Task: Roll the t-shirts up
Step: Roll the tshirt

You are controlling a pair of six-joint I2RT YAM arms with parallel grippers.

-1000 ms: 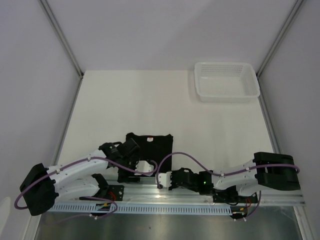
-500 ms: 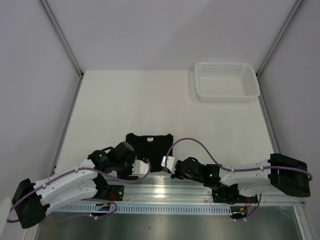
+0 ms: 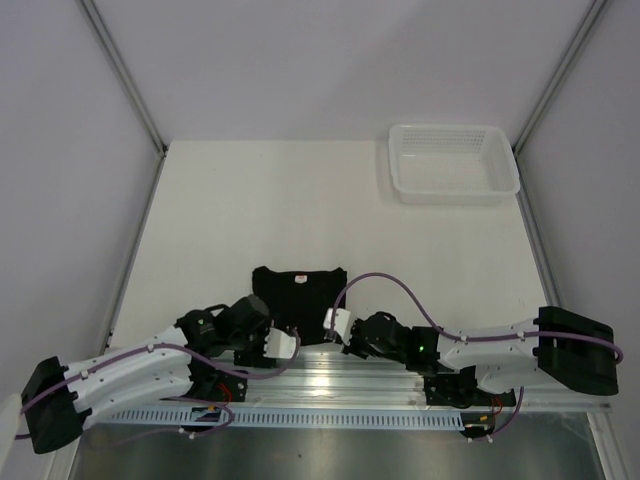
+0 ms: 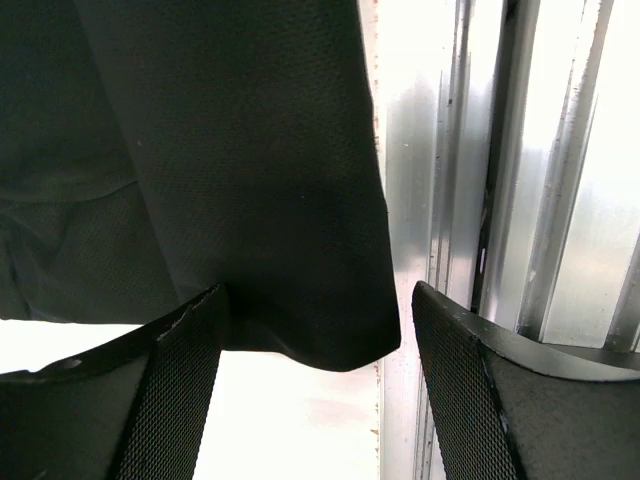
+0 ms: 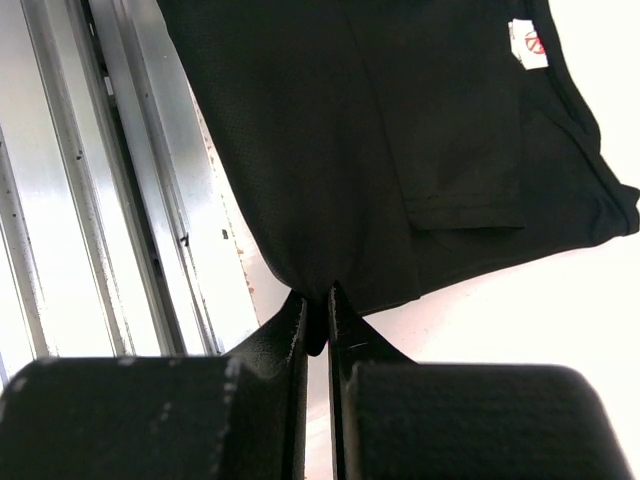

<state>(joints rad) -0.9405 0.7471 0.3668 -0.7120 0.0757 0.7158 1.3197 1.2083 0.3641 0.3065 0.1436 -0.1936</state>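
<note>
The black t-shirt (image 3: 300, 292) lies folded flat at the table's near edge, its pale neck label (image 3: 299, 280) facing up. My left gripper (image 3: 287, 342) is open at the shirt's near left corner; in the left wrist view the hem corner (image 4: 330, 345) hangs between the spread jaws, touching neither. My right gripper (image 3: 333, 325) is shut on the shirt's near right corner; the right wrist view shows the jaws pinching black cloth (image 5: 316, 300), with the label (image 5: 527, 44) at the top right.
A white mesh basket (image 3: 453, 163) stands at the far right corner of the table. The aluminium rail (image 3: 330, 385) runs along the near edge under both grippers. Purple cables loop over both arms.
The shirt has stayed in place over the last second. Both grippers moved up to its near corners; the right has closed on cloth, and the left has settled slightly nearer the rail.
</note>
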